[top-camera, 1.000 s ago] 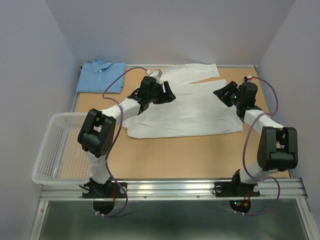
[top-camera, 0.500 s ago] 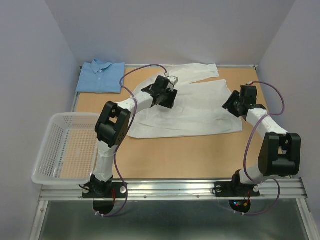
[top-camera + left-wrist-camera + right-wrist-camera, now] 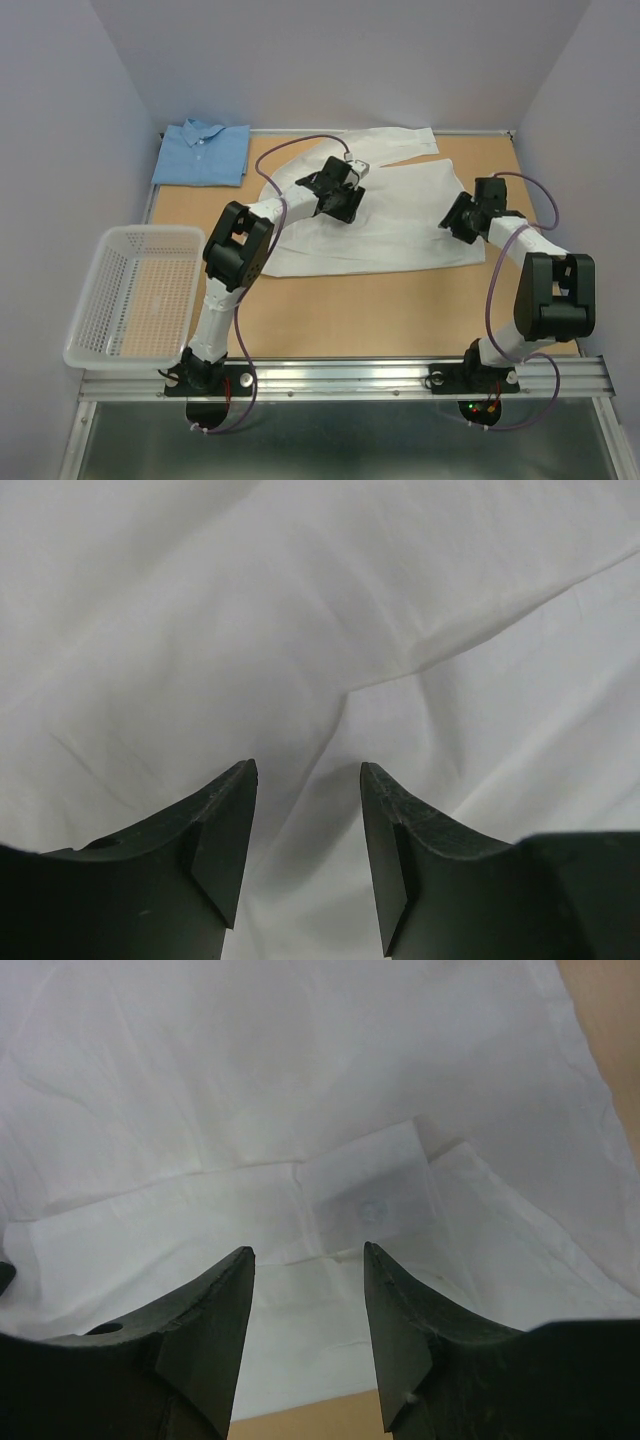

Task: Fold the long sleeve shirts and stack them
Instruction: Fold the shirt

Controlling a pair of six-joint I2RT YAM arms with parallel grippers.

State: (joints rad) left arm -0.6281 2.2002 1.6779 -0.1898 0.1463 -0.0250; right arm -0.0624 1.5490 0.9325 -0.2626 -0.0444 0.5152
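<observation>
The white shirt [image 3: 400,215] lies spread on the wooden table, one sleeve stretched along the back edge. My left gripper [image 3: 343,205] hovers low over its left middle, open and empty; the left wrist view shows only white cloth [image 3: 300,630] with a crease between the fingers. My right gripper [image 3: 455,218] is open over the shirt's right edge; the right wrist view shows a cuff with a button [image 3: 372,1205] and the hem beside bare wood. The light blue shirt [image 3: 203,153] lies folded at the back left corner.
A white mesh basket [image 3: 132,296] hangs off the table's left front edge. Purple cables loop over both arms. Grey walls close in the back and sides. Bare wood [image 3: 380,310] lies in front of the white shirt.
My left gripper has moved right, further over the white shirt. My right gripper has dropped toward the shirt's right edge. The shirt's left part has shifted and flattened a little.
</observation>
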